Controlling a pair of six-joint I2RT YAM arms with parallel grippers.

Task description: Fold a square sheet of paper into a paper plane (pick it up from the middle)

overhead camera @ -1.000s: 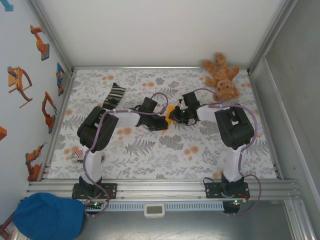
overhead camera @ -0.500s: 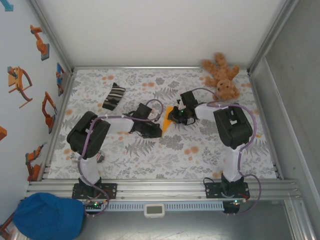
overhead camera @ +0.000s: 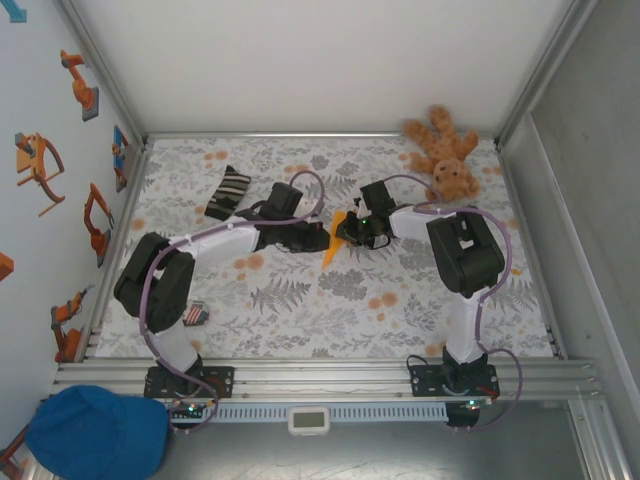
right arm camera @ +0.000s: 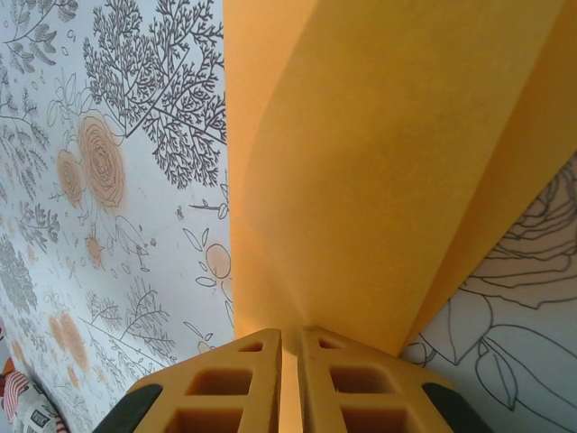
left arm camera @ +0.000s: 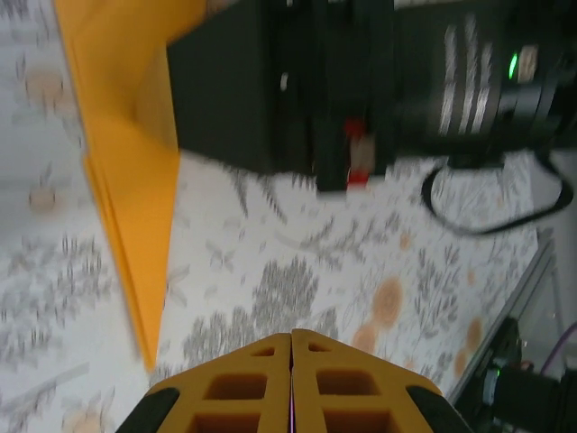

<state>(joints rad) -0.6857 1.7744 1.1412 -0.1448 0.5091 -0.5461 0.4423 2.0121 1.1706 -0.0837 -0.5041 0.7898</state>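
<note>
The square sheet of paper is folded into a narrow, pointed orange-yellow dart, the paper plane (overhead camera: 333, 240), in the middle of the table with its tip toward the near edge. My right gripper (overhead camera: 344, 232) is slightly open at its wide end; in the right wrist view the paper (right arm camera: 379, 162) runs out from between the jaws (right arm camera: 290, 336). My left gripper (overhead camera: 322, 241) lies just left of the plane, shut and empty. In the left wrist view the shut jaws (left arm camera: 291, 338) hover over the tablecloth, with the plane (left arm camera: 126, 180) off to the left.
A brown teddy bear (overhead camera: 445, 160) lies in the far right corner. A striped sock (overhead camera: 228, 192) is at the far left and a small striped item (overhead camera: 192, 314) sits near the left arm's base. A blue cap (overhead camera: 95, 430) rests outside the table's frame.
The left gripper pulled back from the paper toward the near edge, then returned beside it, and its elbow swung left. The visible part of the plane went from a small patch to a long point.
</note>
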